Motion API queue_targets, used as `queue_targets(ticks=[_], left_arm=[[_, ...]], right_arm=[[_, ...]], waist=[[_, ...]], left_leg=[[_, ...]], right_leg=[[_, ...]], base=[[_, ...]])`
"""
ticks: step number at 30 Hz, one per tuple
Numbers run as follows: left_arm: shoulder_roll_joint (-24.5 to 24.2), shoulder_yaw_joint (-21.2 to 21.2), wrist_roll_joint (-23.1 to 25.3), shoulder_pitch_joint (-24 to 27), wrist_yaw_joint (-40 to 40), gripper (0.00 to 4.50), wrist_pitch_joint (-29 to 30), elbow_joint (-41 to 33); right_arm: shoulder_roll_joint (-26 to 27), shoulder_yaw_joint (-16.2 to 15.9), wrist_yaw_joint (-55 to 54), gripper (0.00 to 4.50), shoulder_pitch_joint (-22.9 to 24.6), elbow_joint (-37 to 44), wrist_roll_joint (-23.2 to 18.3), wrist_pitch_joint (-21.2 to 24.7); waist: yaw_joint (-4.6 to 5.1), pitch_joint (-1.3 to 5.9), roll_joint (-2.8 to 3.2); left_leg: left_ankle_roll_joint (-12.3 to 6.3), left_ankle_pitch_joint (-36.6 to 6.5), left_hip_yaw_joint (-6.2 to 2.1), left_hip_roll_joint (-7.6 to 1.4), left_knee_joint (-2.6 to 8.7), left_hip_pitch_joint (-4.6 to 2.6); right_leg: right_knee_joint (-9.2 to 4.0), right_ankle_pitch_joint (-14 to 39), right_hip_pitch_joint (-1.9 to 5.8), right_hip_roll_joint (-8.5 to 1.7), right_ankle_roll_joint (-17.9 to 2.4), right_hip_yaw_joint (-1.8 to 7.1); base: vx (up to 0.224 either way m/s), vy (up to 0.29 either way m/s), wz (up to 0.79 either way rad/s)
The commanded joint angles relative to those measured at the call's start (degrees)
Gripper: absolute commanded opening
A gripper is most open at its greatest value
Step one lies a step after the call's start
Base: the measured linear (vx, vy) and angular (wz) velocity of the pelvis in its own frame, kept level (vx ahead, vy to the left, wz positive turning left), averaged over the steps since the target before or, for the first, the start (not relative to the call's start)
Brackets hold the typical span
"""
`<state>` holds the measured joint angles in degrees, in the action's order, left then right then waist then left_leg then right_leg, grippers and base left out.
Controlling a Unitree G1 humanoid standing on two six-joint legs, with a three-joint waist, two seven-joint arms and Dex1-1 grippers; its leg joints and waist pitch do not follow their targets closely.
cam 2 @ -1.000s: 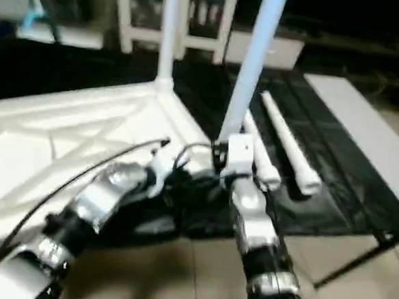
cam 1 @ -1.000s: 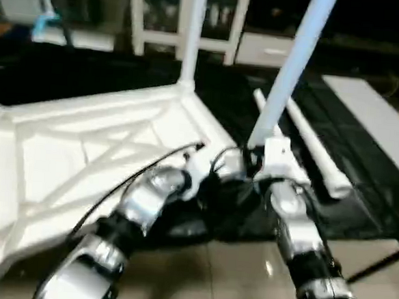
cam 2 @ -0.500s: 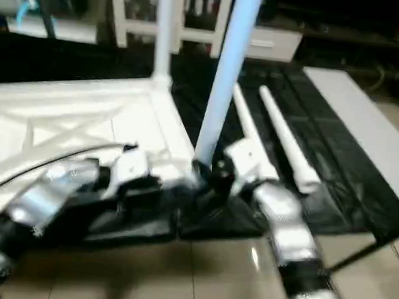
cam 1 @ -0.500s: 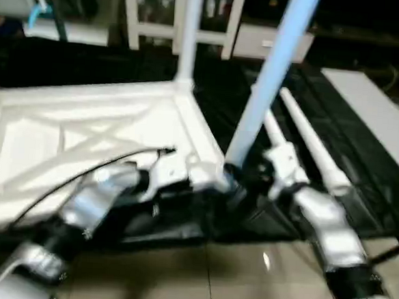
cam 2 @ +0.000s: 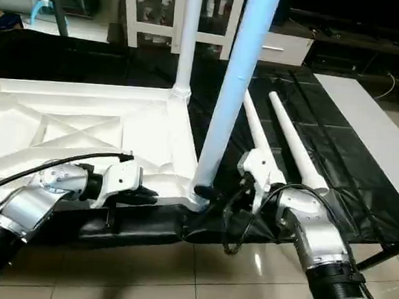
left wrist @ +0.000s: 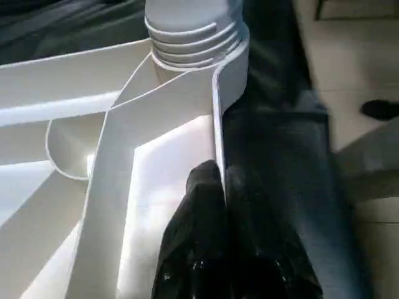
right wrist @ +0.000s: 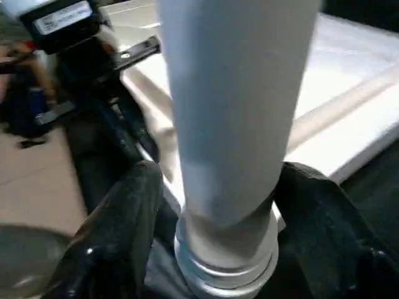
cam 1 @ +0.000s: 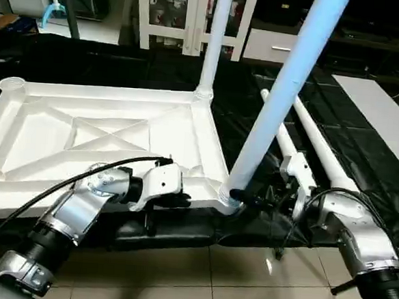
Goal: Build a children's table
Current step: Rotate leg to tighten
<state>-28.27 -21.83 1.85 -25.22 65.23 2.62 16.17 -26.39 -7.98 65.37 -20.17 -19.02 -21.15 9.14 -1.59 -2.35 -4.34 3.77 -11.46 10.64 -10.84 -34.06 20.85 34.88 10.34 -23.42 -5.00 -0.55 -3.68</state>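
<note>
Since the table top point(cam 1: 104, 143) lies ribbed underside up on the black sheet point(cam 1: 123, 69), filling the left half of the frame, its corner sockets face up to take legs. One leg point(cam 1: 216, 41) stands in the top-centre corner. Second leg point(cam 1: 285, 94) leans up-right from the near corner socket point(cam 1: 229, 196) at centre frame, probably not fully seated yet. Two spare legs point(cam 1: 316, 147) lie side by side on the sheet, right of centre.

Right pincer point(right wrist: 215, 230) reaches in from lower right, forearm low, fingers point(right wrist: 124, 212) spread either side of the leaning leg's base; contact hard to confirm. Left pincer point(left wrist: 221, 205) comes in from lower left, closed tight, tips against the top's edge wall just beside that socket, likely bracing it.
</note>
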Motion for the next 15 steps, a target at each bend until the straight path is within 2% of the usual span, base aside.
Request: queue_targets(ticks=[1, 3, 4, 5, 6, 7, 8, 10, 15], left_arm=[[0.1, -3.6, 0.6, 1.3, 2.7, 0.00, 0.7, 0.4], [0.1, -3.8, 0.5, 1.4, 3.1, 0.00, 1.0, 0.2], [0.1, -3.8, 0.5, 1.4, 3.4, 0.00, 1.1, 0.1], [0.0, -4.0, 0.5, 1.4, 3.6, 0.00, 1.1, 0.1], [0.0, -4.2, 0.6, 1.3, 3.9, 0.00, 1.1, 0.0], [0.0, -4.2, 0.6, 1.3, 3.9, 0.00, 1.1, 0.0], [-0.1, -4.3, 0.6, 1.3, 4.1, 0.00, 1.1, 0.1], [-0.1, -4.4, 0.8, 1.2, 4.2, 0.00, 1.0, 0.1], [-0.3, -4.5, 1.4, 1.1, 4.4, 0.00, 1.3, 0.1]], right_arm=[[-0.5, -0.1, 1.6, 2.63, -0.2, -0.4, -0.9, 1.1], [-0.3, 0.1, 1.8, 2.39, -0.4, -1.3, -0.7, 0.9], [-0.1, 0.2, 1.8, 2.30, -0.7, -2.0, -0.5, 0.6], [0.2, 0.3, 1.8, 2.21, -0.9, -2.7, -0.4, 0.4], [0.2, 0.1, 2.0, 2.21, -1.1, -3.2, -0.2, 0.2], [0.2, 0.1, 2.0, 2.21, -1.1, -3.2, -0.2, 0.2], [0.1, -0.1, 2.2, 2.05, -1.2, -3.6, 0.2, -0.2], [-0.1, -0.5, 2.5, 1.99, -1.3, -4.1, 0.6, -0.5], [-0.5, 0.1, 2.1, 1.95, -0.7, -4.1, 1.4, -0.7]], waist=[[-0.02, 2.80, 0.19], [-0.30, 2.83, 0.15], [-0.50, 2.88, 1.01], [-0.24, 2.88, 0.52], [-0.33, 2.90, 0.48], [-0.31, 2.90, 0.48], [-0.34, 2.90, 0.75], [-0.29, 2.93, 0.56], [-0.34, 3.01, 0.60]], left_leg=[[-2.36, -12.7, -0.72, -2.98, 4.49, -0.60], [-2.38, -12.2, -0.52, -2.94, 4.39, -0.70], [-2.14, -11.8, -0.55, -2.93, 4.41, -0.75], [-1.94, -12.1, -0.41, -2.91, 4.40, -0.65], [-1.80, -12.3, -0.44, -2.90, 4.42, -0.65], [-1.65, -12.7, -0.41, -2.89, 4.42, -0.68], [-1.43, -13.0, -0.48, -2.95, 4.50, -0.75], [-1.23, -13.5, -0.46, -2.92, 4.46, -0.73], [-1.51, -12.6, -0.44, -2.91, 4.39, -0.73]], right_leg=[[-4.09, 12.6, 2.22, -3.26, -11.9, 2.84], [-3.97, 11.6, 2.16, -3.24, -12.3, 2.83], [-3.81, 10.9, 2.20, -3.31, -12.6, 2.85], [-3.91, 10.7, 2.23, -3.15, -12.7, 2.76], [-3.89, 11.0, 2.31, -3.17, -12.5, 2.74], [-3.94, 11.5, 2.32, -3.20, -12.4, 2.76], [-3.95, 11.7, 2.29, -3.23, -12.3, 2.74], [-4.01, 12.0, 2.33, -3.23, -12.2, 2.74], [-3.86, 10.6, 2.43, -3.20, -12.4, 2.75]], base=[[0.000, 0.000, 0.00], [0.000, 0.000, 0.00], [0.000, 0.000, 0.00], [0.000, 0.000, 0.00], [0.000, 0.000, 0.00], [0.000, 0.000, 0.00], [0.000, 0.000, 0.00], [0.000, 0.000, 0.00], [0.000, 0.000, 0.00]])
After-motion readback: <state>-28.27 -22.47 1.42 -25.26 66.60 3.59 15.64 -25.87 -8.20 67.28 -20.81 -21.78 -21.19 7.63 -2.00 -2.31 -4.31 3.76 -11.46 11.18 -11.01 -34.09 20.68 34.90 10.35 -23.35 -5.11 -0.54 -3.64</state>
